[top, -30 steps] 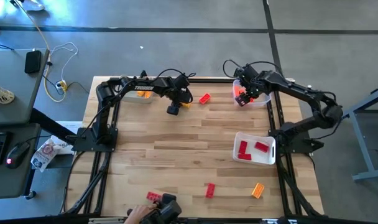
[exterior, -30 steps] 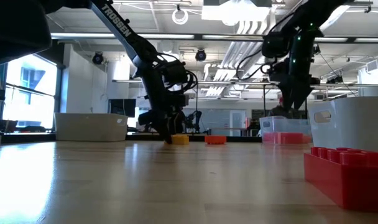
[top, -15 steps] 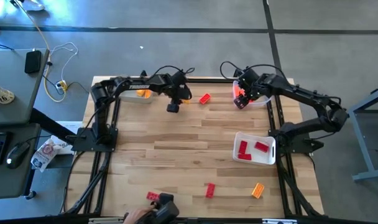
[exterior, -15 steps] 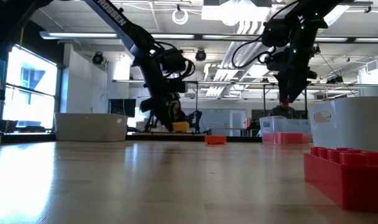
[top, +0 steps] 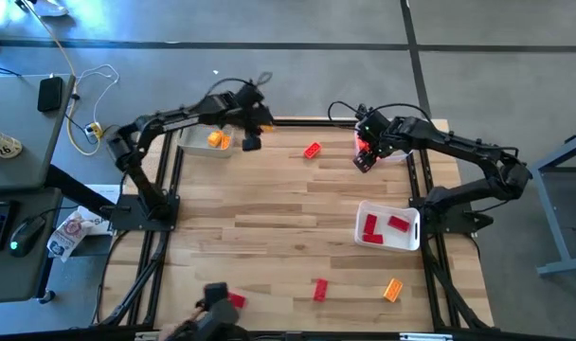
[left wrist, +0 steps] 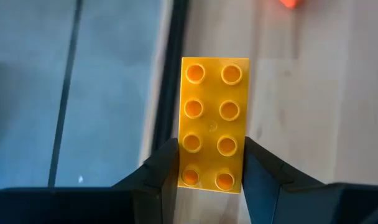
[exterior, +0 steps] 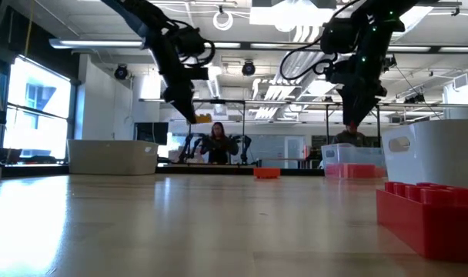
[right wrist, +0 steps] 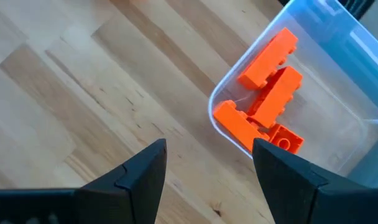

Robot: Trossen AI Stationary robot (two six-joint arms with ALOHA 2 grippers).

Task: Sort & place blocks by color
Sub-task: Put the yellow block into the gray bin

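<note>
Holding yellow block (left wrist: 214, 124) clamped in left end effector (top: 251, 142) above worktop far edge | tray (top: 195, 150) just beside, leftward | right end effector (top: 362, 162) apart, empty, beside orange-block tray (right wrist: 338, 81)

1. The table top (top: 269, 218) is pale wood in butcher-block strips, smooth with a soft sheen in the low view.
2. The yellow-orange brick (left wrist: 212, 124) is smooth, glossy studded plastic.
3. The left gripper (left wrist: 207, 177) fingers pinching it are matt black plastic.
4. The clear tray (right wrist: 338, 68) is see-through glossy plastic; the orange-red bricks (right wrist: 270, 99) inside are smooth plastic.
5. The white tray (top: 409, 220) looks opaque, smooth plastic.
6. The red brick (exterior: 430, 215) nearby is glossy plastic.
</note>
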